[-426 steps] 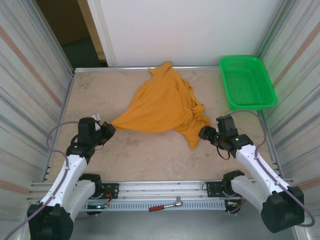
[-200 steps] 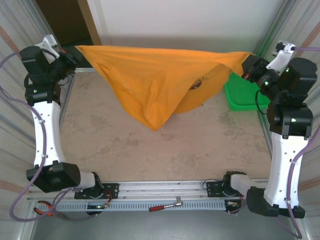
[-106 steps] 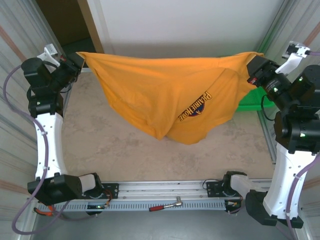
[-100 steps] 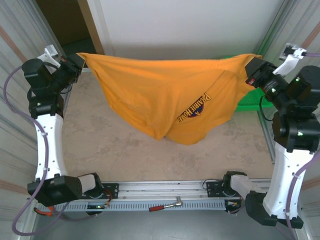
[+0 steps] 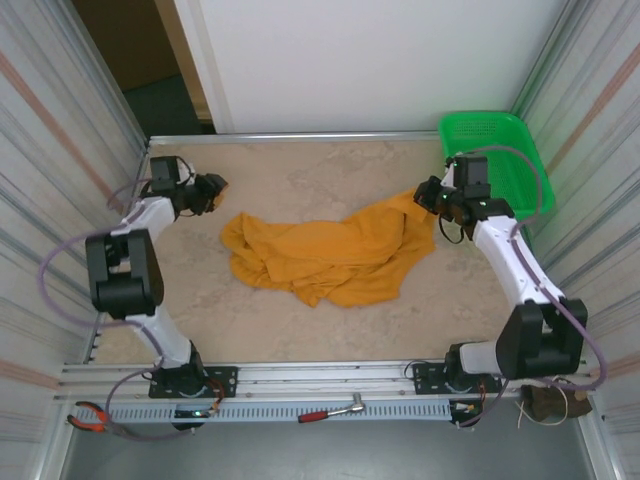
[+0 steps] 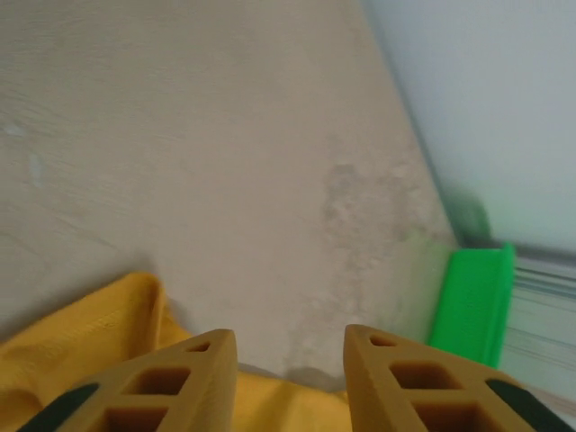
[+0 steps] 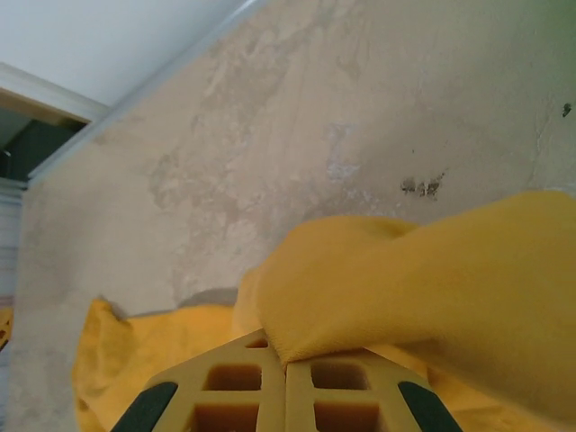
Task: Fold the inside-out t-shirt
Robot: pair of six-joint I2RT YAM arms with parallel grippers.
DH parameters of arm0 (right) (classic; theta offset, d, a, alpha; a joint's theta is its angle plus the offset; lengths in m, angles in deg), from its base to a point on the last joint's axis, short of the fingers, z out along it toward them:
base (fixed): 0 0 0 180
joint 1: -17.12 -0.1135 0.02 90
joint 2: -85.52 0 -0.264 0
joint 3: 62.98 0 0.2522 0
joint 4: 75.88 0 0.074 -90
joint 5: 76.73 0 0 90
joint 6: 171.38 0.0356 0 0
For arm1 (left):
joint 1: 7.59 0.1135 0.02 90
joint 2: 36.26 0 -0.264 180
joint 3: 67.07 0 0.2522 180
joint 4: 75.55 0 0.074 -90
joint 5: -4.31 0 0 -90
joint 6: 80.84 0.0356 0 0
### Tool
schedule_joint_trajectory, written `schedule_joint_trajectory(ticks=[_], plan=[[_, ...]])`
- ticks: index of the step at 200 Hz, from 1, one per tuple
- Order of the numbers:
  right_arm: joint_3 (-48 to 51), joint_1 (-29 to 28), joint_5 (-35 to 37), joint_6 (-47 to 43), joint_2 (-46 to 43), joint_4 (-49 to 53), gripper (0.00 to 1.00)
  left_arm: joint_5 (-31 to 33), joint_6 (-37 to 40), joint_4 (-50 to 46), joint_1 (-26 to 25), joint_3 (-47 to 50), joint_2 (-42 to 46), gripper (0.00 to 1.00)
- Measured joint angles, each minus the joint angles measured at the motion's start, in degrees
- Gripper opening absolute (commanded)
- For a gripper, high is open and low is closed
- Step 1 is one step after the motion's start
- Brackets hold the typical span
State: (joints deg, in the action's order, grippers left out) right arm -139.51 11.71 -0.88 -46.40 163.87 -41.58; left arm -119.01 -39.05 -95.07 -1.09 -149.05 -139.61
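A: Which step is it now, in your opinion?

B: I think it is the spreading out. The t-shirt (image 5: 325, 255) lies as a crumpled heap in the middle of the counter (image 5: 320, 165), so no clean fold is possible yet.

A: How to do it well?

B: I start from the left. The left hand (image 5: 208, 190) should take one single layer at the left end of the t-shirt, at a hem or a corner, not a thick bunch. Then both hands pull apart, low over the counter, until the cloth lies flat. The right end should not drag toward the green basket (image 5: 495, 160).

A: And the hands?

B: In the left wrist view the left hand (image 6: 290, 346) stands partly open. Bare counter shows between its fingers (image 6: 202, 364), and it holds nothing. The t-shirt (image 6: 72, 346) is just beside it; whether they touch, I cannot tell. The right hand (image 5: 432, 195) is at the right end of the t-shirt. In its own wrist view the fingers (image 7: 270, 396) are pressed together and pinch a fold of the orange cloth.
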Motion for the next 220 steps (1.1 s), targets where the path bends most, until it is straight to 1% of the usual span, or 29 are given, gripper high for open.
schedule_joint_trajectory(ticks=[12, 29, 43, 57, 70, 84, 107, 127, 146, 176, 220], plan=[[0.0, -0.22, 0.9, 0.0, 2.01, -2.08, 0.0, 0.09, 0.5, 0.5, 0.0, -0.31, -1.68, 0.41], [-0.07, -0.22, 1.49, 0.0, 3.65, -3.89, 0.0, -0.02, 0.68, 1.46, -0.28, 0.11, -0.44, 0.45], [-0.28, -0.26, 2.23, -0.02, 4.61, -4.83, 0.0, 0.02, 0.94, 2.73, -1.22, 2.78, 3.67, 0.48], [-0.46, -0.26, 2.64, -0.04, 5.25, -5.64, 0.0, 0.57, 1.27, 3.1, -3.63, 7.63, 9.99, 0.5], [-0.46, -0.26, 2.84, -0.07, 5.35, -5.84, 0.0, 2.05, 1.31, 3.1, -7.72, 13.49, 17.07, 0.51], [-0.46, -0.26, 3.04, -0.07, 5.35, -6.05, 0.0, 4.57, 1.2, 2.95, -13.53, 19.58, 23.85, 0.53], [-0.46, -0.26, 3.26, -0.07, 5.35, -6.05, 0.0, 10.32, 0.76, 2.32, -22.47, 26.53, 30.12, 0.54], [-0.46, -0.26, 3.3, -0.07, 5.31, -6.05, 0.0, 15.54, 0.59, 1.14, -27.32, 29.35, 31.39, 0.54], [-0.46, -0.26, 3.28, -0.07, 5.25, -6.03, 0.0, 19.06, 0.59, 0.48, -30.05, 30.6, 31.23, 0.53], [-0.44, -0.24, 3.23, -0.07, 5.18, -6.05, 0.0, 22.62, 0.5, 0.22, -32.06, 31.34, 30.25, 0.51], [-0.44, -0.2, 2.56, -0.04, 5.01, -6.19, 0.0, 27.28, 0.35, -0.42, -34.8, 32.28, 29.0, 0.5]])
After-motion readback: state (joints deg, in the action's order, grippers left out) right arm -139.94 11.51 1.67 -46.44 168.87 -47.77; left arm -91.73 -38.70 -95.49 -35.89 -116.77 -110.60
